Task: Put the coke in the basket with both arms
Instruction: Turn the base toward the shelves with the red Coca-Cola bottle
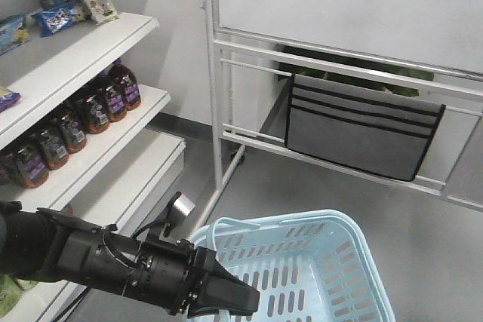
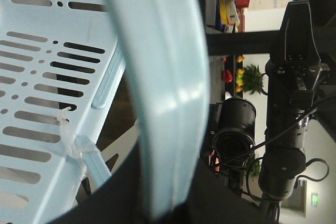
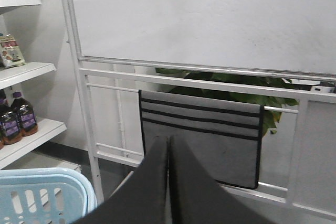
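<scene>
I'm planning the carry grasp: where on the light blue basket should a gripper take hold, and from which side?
Probably the loop handle, mid-span, coming in nearly level from the basket's left side with a finger on each flat face. It is a slim band, unlike the wide slotted walls; the left gripper straddles it.

**Shelves and a framed board**

White shelves (image 1: 98, 44) at left carry dark bottles (image 1: 90, 107) and snack packets (image 1: 60, 16). At centre and right a white metal frame (image 1: 213, 73) holds a pale board (image 1: 355, 5) and a grey striped fabric pocket (image 1: 362, 130), green leaves (image 3: 226, 78) behind. The floor (image 1: 423, 246) is grey.
</scene>
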